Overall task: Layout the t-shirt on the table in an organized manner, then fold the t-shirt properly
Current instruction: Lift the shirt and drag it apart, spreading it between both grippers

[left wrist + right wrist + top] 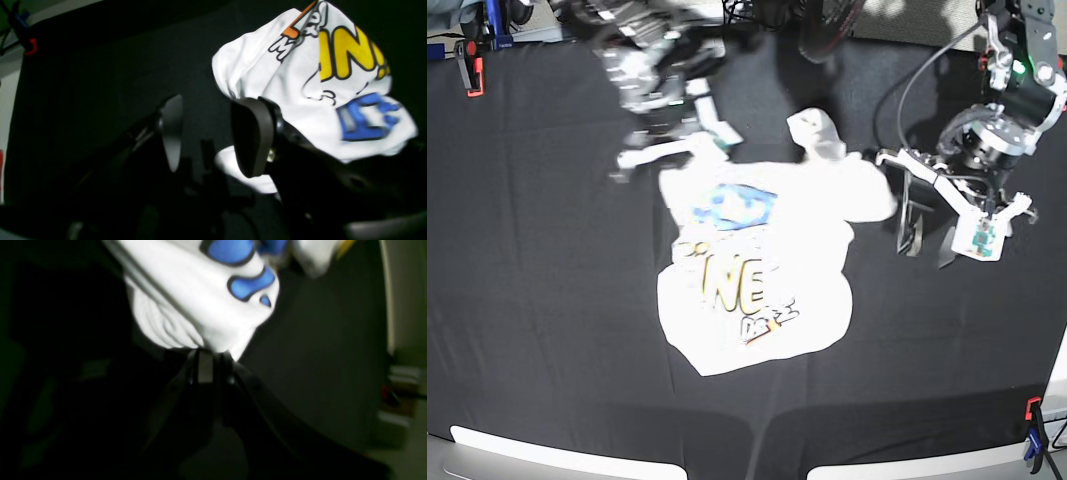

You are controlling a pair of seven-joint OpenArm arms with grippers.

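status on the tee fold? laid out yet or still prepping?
Still prepping. Done: the t-shirt lies print-up on the table, but rumpled, upper part bunched. In hand: the right gripper is shut on a pinch of white cloth; the left gripper is open beside the shirt, holding nothing. Left: flattening and every fold.

Black table (547, 300); t-shirt (757, 290) on it

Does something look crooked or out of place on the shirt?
Yes. The t-shirt lies crumpled on the table, print up, one sleeve twisted upward. The right gripper pinches a bunched edge; the left gripper is open beside it.
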